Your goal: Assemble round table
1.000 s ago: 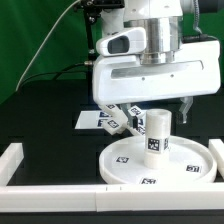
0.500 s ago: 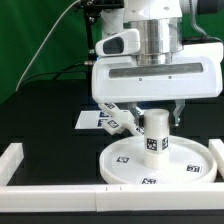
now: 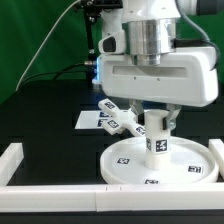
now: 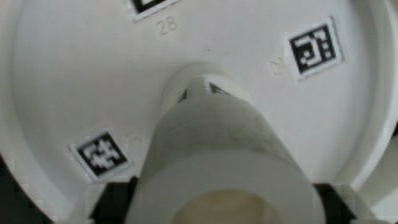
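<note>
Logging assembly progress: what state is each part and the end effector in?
Round disc: lying flat, rim up.
Short cylinder: standing upright on the disc.
Flat-armed piece: lying loose beyond the disc, unattached.
End effector: straddling the cylinder's top; grip unclear.

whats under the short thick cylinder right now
The round disc: the cylinder stands upright near its middle. Whatever hole or joint lies beneath is covered by the cylinder itself.
</note>
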Robot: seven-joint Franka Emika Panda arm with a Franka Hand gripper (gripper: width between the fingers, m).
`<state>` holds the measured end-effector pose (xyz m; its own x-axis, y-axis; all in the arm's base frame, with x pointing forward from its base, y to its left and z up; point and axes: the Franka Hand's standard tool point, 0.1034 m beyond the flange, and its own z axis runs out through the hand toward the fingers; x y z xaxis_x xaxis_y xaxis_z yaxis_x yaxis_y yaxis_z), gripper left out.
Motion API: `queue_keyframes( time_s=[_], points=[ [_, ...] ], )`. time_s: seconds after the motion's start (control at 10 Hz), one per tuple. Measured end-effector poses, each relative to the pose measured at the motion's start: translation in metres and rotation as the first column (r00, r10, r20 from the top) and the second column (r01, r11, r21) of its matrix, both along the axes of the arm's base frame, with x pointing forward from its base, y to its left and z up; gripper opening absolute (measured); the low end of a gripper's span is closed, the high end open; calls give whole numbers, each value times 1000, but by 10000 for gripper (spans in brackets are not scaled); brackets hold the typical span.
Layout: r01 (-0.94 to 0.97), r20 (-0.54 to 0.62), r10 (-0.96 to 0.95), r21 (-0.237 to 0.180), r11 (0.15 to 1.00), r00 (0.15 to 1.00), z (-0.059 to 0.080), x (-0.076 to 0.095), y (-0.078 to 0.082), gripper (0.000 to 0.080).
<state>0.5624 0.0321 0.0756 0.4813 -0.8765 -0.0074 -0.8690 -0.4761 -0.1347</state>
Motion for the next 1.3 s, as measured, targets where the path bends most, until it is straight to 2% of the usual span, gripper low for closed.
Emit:
queue_keyframes(
  time_s=[0.1, 0.2, 0.4, 0.5, 0.6, 0.7, 0.8, 0.9, 1.2, 1.3],
  points=[
    [149, -22, -148, 36, 988, 989, 0, -1, 1, 403],
    [216, -35, -214, 45, 975, 976, 0, -1, 2, 403],
    [208, -33, -207, 43, 977, 978, 0, -1, 2, 404],
    [160, -29, -159, 37, 986, 987, -1, -2, 2, 598],
    [-20, -31, 20, 16, 1000, 999, -1, -2, 1, 598],
    [-205, -28, 205, 7, 979, 978, -1, -1, 2, 642],
    [-421, -27, 421, 6, 907, 907, -3, -4, 5, 648],
    [-469, -22, 469, -3, 883, 883, -3, -5, 8, 648],
    [-641, -18, 641, -32, 767, 767, -3, -4, 4, 649],
    [-823, -36, 825, -106, 558, 564, 1, 2, 6, 649]
  ],
)
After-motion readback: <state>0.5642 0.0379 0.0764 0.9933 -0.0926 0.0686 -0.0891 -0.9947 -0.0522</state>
